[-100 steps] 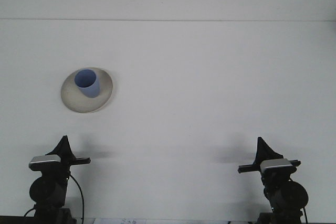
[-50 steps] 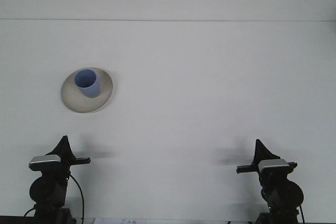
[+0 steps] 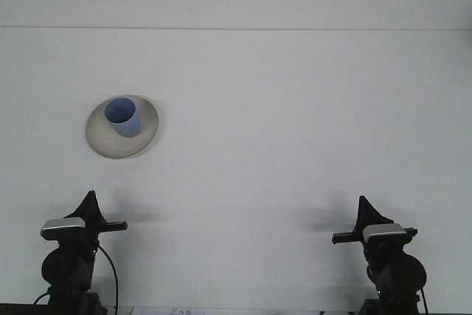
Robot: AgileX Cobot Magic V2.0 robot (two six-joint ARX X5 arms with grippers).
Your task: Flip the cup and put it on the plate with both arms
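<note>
White table | blue cup upright on plate | left gripper, right gripper well nearer camera than plate | jaws state: cannot tell

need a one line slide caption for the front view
Blue cup upright on the beige plate, left of centre on the white table; left gripper and right gripper near the front edge.

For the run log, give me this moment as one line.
blue cup: upright on round beige plate | left gripper: near edge, empty | right gripper: near edge, empty | white table
</note>
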